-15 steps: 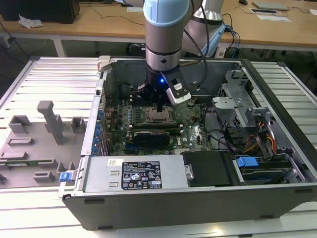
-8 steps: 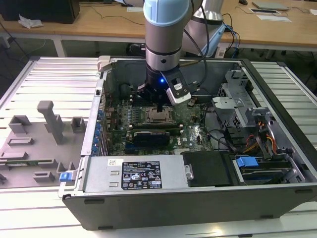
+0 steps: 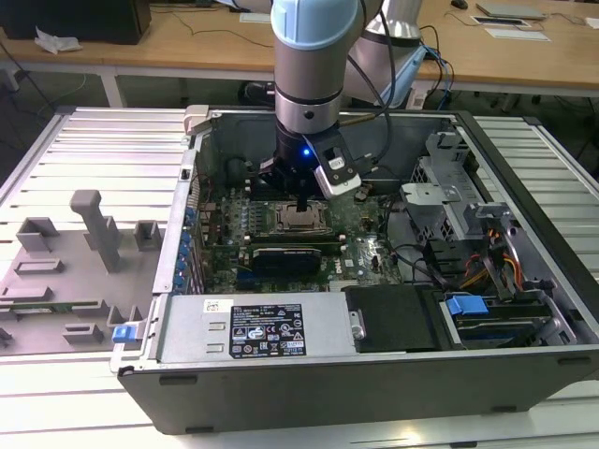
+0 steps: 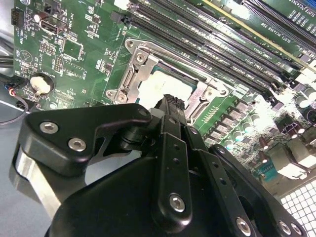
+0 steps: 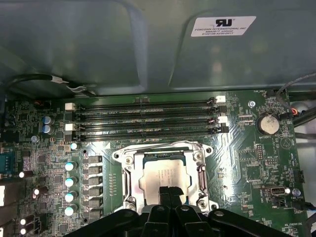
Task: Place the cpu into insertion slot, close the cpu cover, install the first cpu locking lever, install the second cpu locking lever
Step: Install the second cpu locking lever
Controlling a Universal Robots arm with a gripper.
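The hand [image 5: 169,193], fingers pressed together and gripping nothing, hovered just over the cpu [image 5: 160,177] lying in the insertion slot [image 5: 129,170], apparently seating it.

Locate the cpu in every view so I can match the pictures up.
Exterior view: the cpu lies in the socket mid-motherboard, directly under the end effector.
First wrist view: cpu inside the metal socket frame, just beyond the end effector's tips.
Second wrist view: cpu in the same frame, past the tips.
Shared landmark: the memory slots alongside the socket.
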